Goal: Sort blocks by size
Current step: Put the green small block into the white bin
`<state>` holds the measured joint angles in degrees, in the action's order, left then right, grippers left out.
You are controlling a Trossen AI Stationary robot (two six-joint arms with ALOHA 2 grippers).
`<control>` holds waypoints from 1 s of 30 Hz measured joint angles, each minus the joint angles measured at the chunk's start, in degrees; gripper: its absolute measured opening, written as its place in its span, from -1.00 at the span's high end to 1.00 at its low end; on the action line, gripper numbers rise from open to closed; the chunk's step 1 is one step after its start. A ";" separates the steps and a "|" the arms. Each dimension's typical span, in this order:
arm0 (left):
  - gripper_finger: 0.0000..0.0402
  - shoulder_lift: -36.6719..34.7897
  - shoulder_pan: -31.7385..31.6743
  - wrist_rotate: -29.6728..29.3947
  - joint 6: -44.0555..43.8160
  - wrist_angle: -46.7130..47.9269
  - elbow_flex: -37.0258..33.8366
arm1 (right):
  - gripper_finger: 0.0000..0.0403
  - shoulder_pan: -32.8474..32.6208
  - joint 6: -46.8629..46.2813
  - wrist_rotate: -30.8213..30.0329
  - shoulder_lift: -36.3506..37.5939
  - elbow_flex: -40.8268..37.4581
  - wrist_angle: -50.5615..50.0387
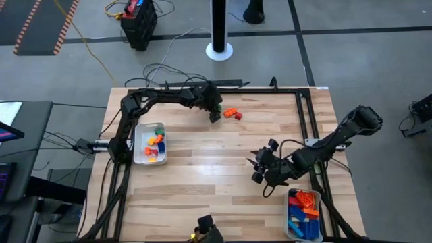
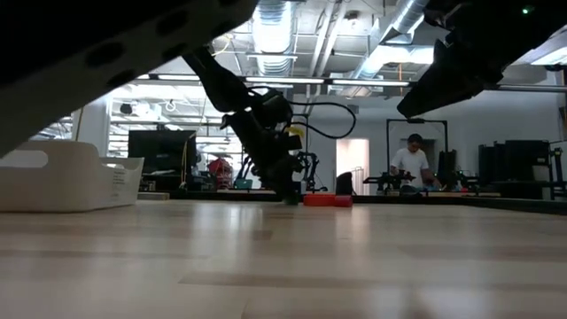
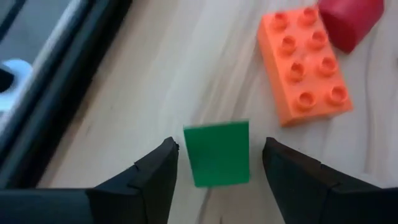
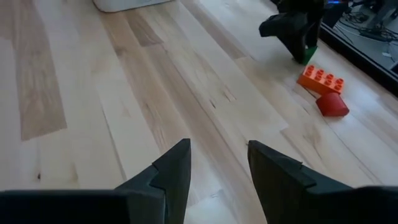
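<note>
Left wrist view shows the left gripper (image 3: 219, 162) with jaws spread around a small smooth green block (image 3: 218, 153), gaps showing on both sides, at the table's far edge. Just beside it lies a studded orange brick (image 3: 305, 65), an oblong two studs wide, its long axis running away from the gripper, touching a rounded red piece (image 3: 349, 20). Over mid-table, the right gripper (image 4: 219, 163) hovers parted, holding nothing.

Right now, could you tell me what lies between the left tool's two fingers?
A small green block sits on the table between the left tool's open fingers, with a gap on each side; the left wrist view shows it.
</note>
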<state>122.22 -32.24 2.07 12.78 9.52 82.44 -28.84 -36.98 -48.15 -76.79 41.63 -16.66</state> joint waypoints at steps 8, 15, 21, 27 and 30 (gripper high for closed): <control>0.14 -0.09 0.29 1.12 1.53 -0.31 0.10 | 0.07 0.00 0.06 0.01 -0.02 0.00 0.80; 0.42 -0.12 1.05 -0.02 1.57 -0.46 0.10 | 0.07 0.00 0.12 0.01 -0.02 0.00 0.70; 0.42 -1.62 1.03 -0.38 0.71 2.70 0.10 | 0.07 0.00 0.10 0.04 -0.02 0.00 0.65; 0.41 -8.70 1.68 -0.40 1.11 10.89 0.08 | 0.07 0.00 -0.04 0.04 -0.02 0.00 0.59; 0.41 -13.11 3.38 -0.43 1.11 18.71 -0.59 | 0.07 0.06 -0.04 0.04 -0.02 0.00 0.63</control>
<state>109.11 -28.85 1.64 13.90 28.23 81.85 -28.78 -37.01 -48.12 -76.82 41.63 -16.03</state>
